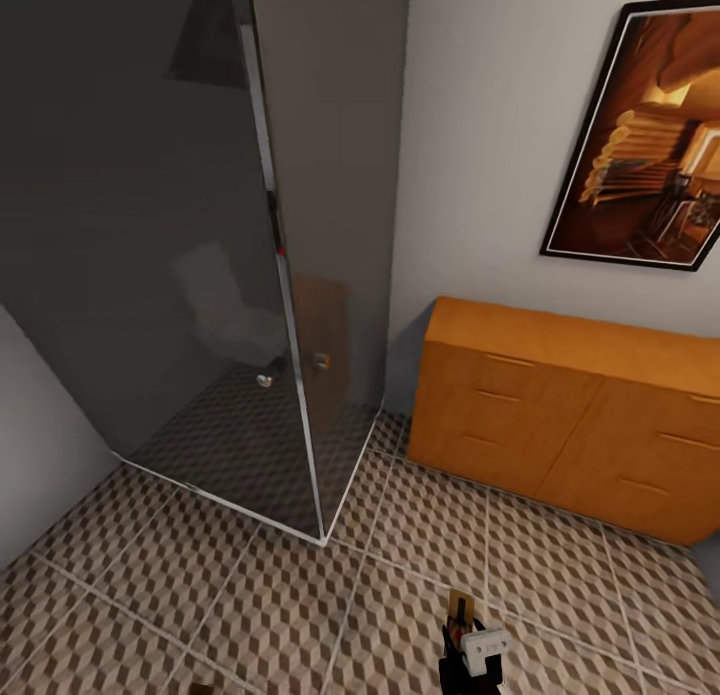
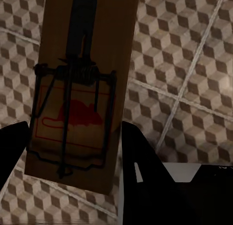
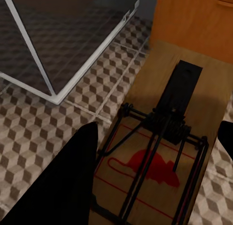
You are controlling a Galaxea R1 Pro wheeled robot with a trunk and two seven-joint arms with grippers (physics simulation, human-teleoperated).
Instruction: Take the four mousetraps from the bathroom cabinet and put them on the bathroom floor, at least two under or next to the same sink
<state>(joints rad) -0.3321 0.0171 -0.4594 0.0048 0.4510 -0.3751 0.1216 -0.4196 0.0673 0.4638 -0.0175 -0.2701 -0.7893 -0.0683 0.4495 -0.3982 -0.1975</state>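
Well, each arm has a mousetrap in its gripper, and both hang above the bathroom floor (image 1: 270, 615) with its brown, beige and white cube tiles. In the left wrist view the left gripper (image 2: 73, 152) is clamped on a mousetrap (image 2: 82, 89): the wooden board sits between the two dark fingers (image 2: 145, 171), wire spring and red mouse print facing the camera, with the tiles showing past its edges. In the right wrist view the right gripper (image 3: 155, 176) is closed on a second mousetrap (image 3: 170, 137) the same way, one dark finger (image 3: 63, 186) along the board's side and the other just at the picture's edge. Beyond that trap's far end stands the orange-brown cabinet (image 3: 194, 21), with the shower enclosure's metal-framed corner (image 3: 53, 96) near it on the tiles.

From the head view, the right gripper (image 1: 470, 647) shows low down, in front of the cabinet (image 1: 570, 415), the trap (image 1: 461, 607) a small tan sliver poking up from it. All the cabinet drawers I can see are closed. The dark glass shower enclosure (image 1: 200, 275) stands just beside the cabinet, and a framed picture (image 1: 650, 135) hangs on the wall above the cabinet.
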